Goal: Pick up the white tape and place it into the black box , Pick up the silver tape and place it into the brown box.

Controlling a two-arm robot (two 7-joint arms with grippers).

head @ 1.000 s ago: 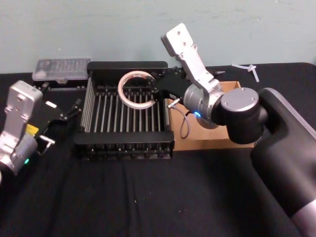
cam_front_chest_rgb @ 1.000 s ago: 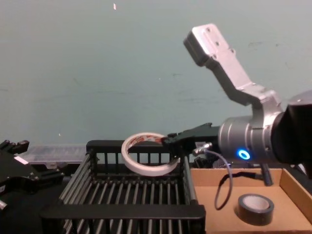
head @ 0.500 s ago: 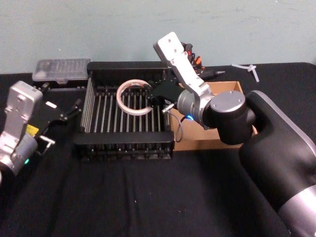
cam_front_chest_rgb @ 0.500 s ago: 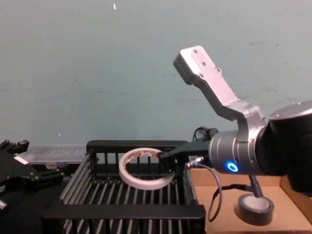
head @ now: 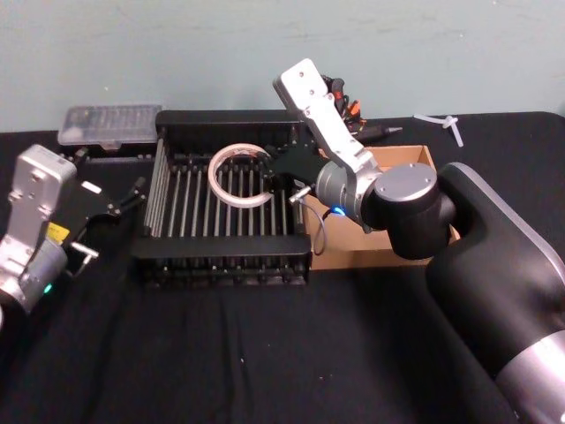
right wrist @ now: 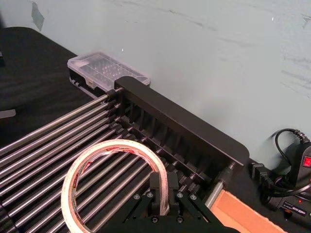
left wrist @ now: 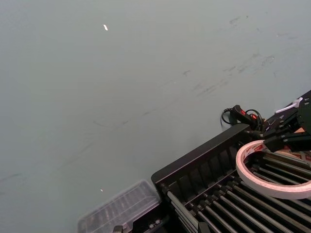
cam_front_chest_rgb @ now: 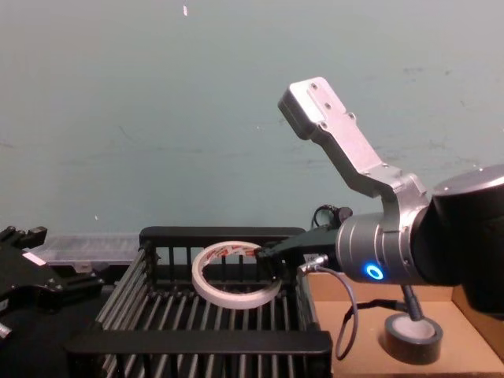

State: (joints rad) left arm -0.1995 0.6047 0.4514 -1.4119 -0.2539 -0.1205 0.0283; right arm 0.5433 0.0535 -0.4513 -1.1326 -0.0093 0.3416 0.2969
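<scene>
The white tape [head: 237,174] is a wide flat ring with red marks, held tilted over the inside of the black box [head: 222,262]. My right gripper [head: 275,172] is shut on the ring's right edge, above the crate's bars; the right wrist view shows its fingers [right wrist: 160,191] pinching the white tape [right wrist: 109,154]. In the chest view the white tape [cam_front_chest_rgb: 228,276] hangs near the top of the black box [cam_front_chest_rgb: 197,342]. The silver tape [cam_front_chest_rgb: 410,338] lies inside the brown box [cam_front_chest_rgb: 370,358], which stands right of the crate. My left gripper [head: 132,193] is parked left of the crate.
A clear plastic case [head: 109,124] lies behind the crate's left corner. Black cables and a switch [head: 342,99] sit behind the crate on the right, and a small white part [head: 446,124] lies at the far right. The table is covered in black cloth [head: 265,353].
My right gripper has lowered the white tape a little, still near the top of the crate. The left arm has stayed still.
</scene>
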